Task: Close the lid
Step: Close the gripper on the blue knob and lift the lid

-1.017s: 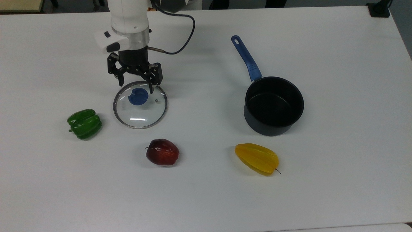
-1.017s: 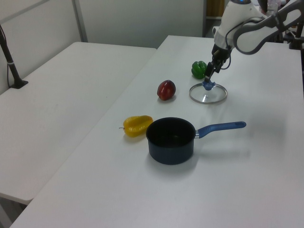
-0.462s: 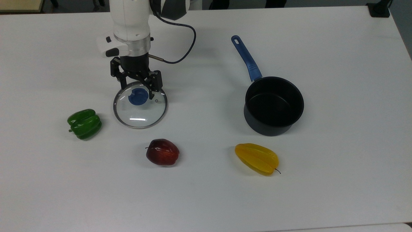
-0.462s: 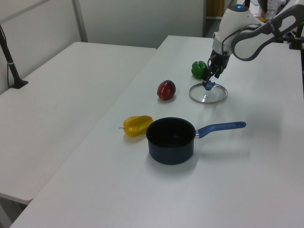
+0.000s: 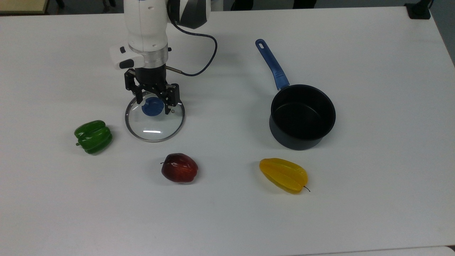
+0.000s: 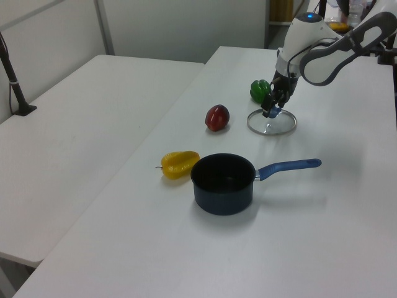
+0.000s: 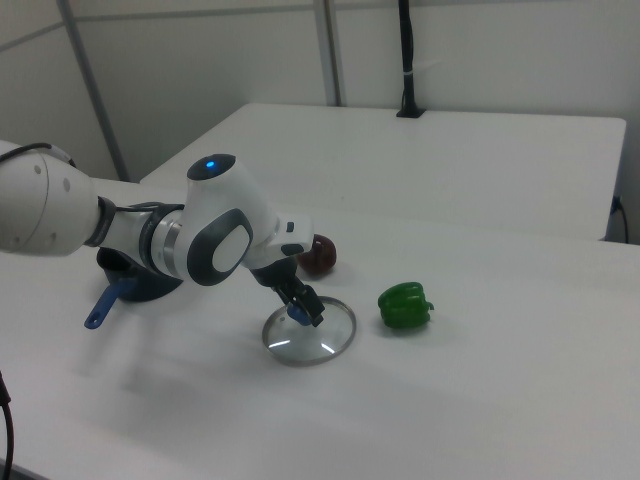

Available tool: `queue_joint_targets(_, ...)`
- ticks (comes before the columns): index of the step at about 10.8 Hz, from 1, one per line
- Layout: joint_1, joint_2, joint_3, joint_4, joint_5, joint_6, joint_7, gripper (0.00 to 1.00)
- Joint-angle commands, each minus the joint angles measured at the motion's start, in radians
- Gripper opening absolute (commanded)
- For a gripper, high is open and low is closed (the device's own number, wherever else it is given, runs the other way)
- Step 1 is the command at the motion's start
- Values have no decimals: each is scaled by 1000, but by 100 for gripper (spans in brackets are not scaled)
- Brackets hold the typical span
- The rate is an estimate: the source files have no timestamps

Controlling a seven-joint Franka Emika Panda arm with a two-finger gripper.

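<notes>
The lid [image 5: 154,119] lies flat on the white table [image 5: 373,199], a round disc of clear glass with a thin metal rim, a blue knob [image 5: 153,107] in the middle and a small metal vent beside it. The end effector [image 5: 154,104] is low over the lid, and its two black fingers [image 5: 168,108] stand on either side of the blue knob with a gap, so it is spread open and grasps nothing. In the top view the dark saucepan [image 5: 302,116] stands well apart, toward the top view's right, open and empty, with matte dark walls and a long blue handle with a hole at its end. A glossy green bell pepper [image 5: 93,136] with rounded lobes lies near the lid on the top view's left, a shiny dark red apple [image 5: 179,168] lies below the lid, and a waxy yellow star fruit [image 5: 283,175] with ridges lies below the saucepan. The left view shows the height of the saucepan [image 6: 224,184] and a second white table [image 6: 68,143] next to this one, separated by a narrow gap. The right view shows the smooth white and grey arm [image 7: 215,235] with a small blue light on its joint, and the lid [image 7: 310,332] between the arm and the pepper [image 7: 405,306].
</notes>
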Motion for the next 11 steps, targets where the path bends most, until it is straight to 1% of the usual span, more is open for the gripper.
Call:
queue_joint_targets(1,2,4,-2,4,0,25,48,85)
queue_joint_targets(2,2,5,-2,4,0,25,48,78)
queue_joint_targets(4,3,3,-2,2,0,24,48,60)
queue_joint_targets(6,3,1,-2,4,0,22,46,50)
queue_joint_targets(8,2,-11,-4,5,0,11,42,46)
queue_joint_targets(11,6,-51,-4,36,0,-73,40,46)
